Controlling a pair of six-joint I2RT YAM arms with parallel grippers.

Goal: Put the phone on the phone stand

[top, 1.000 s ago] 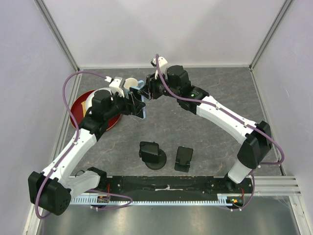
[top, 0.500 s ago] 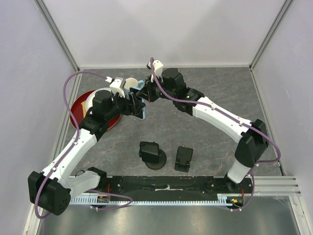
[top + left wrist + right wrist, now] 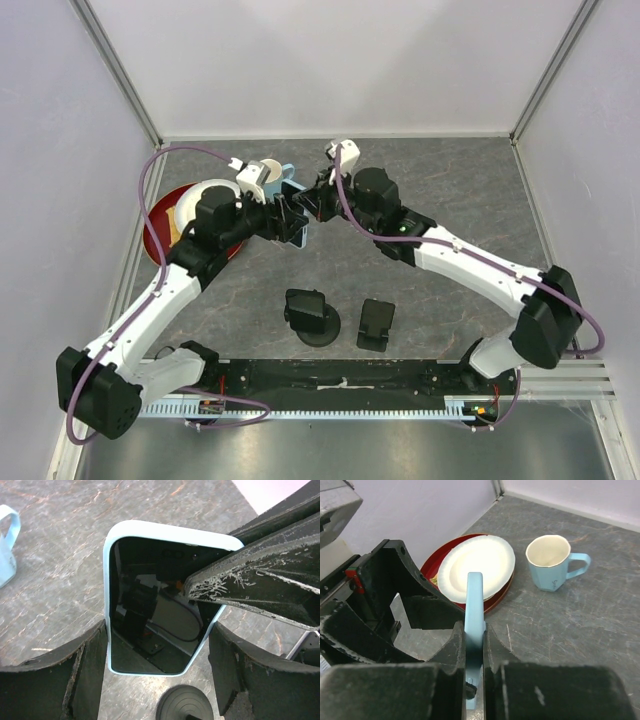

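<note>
Pale-blue case: it rims the phone [image 3: 157, 600] with rounded corners and a thin, even border.
Screen: glossy black and unlit; it mirrors dark gripper parts and a cable.
Phone position: held clear of the grey stone-patterned table [image 3: 430, 170], between the two grippers, just in front of the mug [image 3: 549, 562] in the overhead view.
Long axis: in the left wrist view it runs from top to bottom of the picture, leaning slightly, with the upper short end near the camera and the other farther away, between the fingers.
Facing: the screen looks towards the left wrist camera, with the table behind it. From the right wrist the phone is seen edge-on, as a narrow blue strip.
Exact tilt: mostly hidden by the grippers in the overhead view, so it cannot be told.
Left gripper [image 3: 157, 645]: jaws set wide, one finger against each long side of the phone near its lower end, gripping it across its width.
Right gripper [image 3: 474, 632]: jaws narrow, pinching the phone's front and back faces; one finger lies across the right side of the screen.
Phone stand [image 3: 312, 316]: black with a round base, on the table nearer the arm bases and well apart from the phone.
Second black stand [image 3: 376, 324]: just to the right of the first.
Mug: pale blue with a cream inside, upright, handle to the right in the right wrist view.
Plates: a white plate [image 3: 480, 562] lies on a red plate [image 3: 432, 572], left of the mug.
</note>
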